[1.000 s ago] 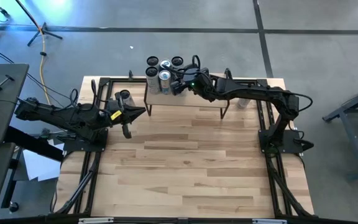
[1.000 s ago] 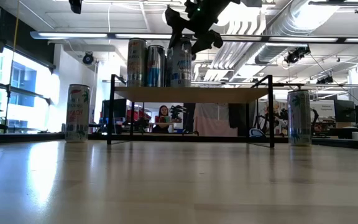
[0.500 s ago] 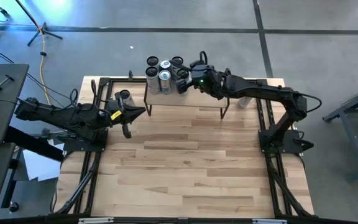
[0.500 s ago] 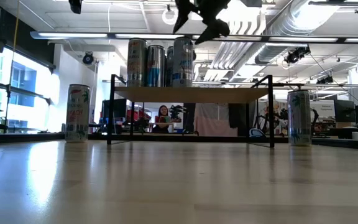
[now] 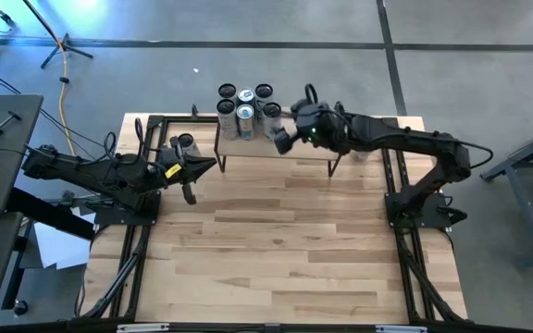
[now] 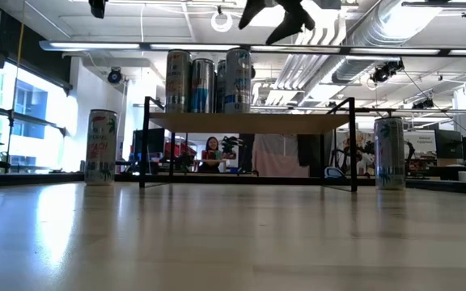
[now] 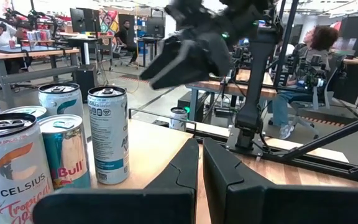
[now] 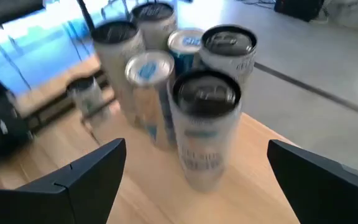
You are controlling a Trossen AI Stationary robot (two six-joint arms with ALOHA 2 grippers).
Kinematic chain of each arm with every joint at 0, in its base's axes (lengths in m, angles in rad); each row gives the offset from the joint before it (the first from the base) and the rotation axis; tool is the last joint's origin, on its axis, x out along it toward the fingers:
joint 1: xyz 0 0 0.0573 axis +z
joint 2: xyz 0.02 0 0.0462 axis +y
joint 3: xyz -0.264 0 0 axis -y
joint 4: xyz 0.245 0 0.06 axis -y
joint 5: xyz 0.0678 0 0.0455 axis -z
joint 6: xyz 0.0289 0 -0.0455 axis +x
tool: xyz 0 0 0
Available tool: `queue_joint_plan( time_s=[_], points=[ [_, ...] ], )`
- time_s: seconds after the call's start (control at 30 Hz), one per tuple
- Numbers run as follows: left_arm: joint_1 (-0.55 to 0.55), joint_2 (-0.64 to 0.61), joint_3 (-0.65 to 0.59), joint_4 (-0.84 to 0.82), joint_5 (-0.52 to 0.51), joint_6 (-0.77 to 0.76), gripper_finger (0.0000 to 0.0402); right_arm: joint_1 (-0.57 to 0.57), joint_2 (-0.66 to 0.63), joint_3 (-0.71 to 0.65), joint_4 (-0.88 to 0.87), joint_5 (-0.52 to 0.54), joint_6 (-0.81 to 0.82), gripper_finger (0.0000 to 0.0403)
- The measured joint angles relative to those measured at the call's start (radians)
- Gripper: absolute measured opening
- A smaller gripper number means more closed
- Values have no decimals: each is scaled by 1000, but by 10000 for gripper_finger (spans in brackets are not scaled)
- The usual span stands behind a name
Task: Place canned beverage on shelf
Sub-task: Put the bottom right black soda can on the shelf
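Several beverage cans [image 5: 244, 113] stand upright in a cluster at the left end of the shelf [image 6: 249, 123], a light-wood board on black legs at the table's far edge. The can nearest the right arm [image 8: 206, 124] stands free at the cluster's right side [image 6: 238, 79]. My right gripper [image 5: 287, 128] hovers open above the shelf, just right of the cans, high in the low view [image 6: 269, 16]; its fingers [image 8: 95, 168] stand wide apart with nothing between them. My left gripper [image 5: 211, 166] waits shut at the table's left, pointing level toward the shelf [image 7: 201, 149].
One loose can [image 6: 101, 147] stands on the tabletop left of the shelf, another [image 6: 389, 153] right of it, partly under my right arm in the high view. The right half of the shelf board [image 5: 308, 153] is bare. People sit in the room beyond.
My right gripper, which stood at the top of the nearest can a second ago, has risen and drawn back toward the table's right edge, clear of the cans. That can stays upright on the shelf beside the others.
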Motion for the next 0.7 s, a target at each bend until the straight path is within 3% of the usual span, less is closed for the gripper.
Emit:
queue_joint_plan(
  time_s=[0.17, 0.27, 0.53, 0.7],
  points=[
    [0, 0, 0, 1, 0, -1, 0, 83, -20, -3, -112, 90, -71, 378],
    [0, 0, 0, 2, 1, -6, 0, 127, -45, -82, -107, 172, -73, 378],
    [5, 0, 0, 17, 53, -63, 0, 178, -289, -541, 161, 31, 81, 378],
    [77, 14, 0, 14, 157, -164, 0, 181, -430, -662, 191, 41, 169, 378]
  ],
)
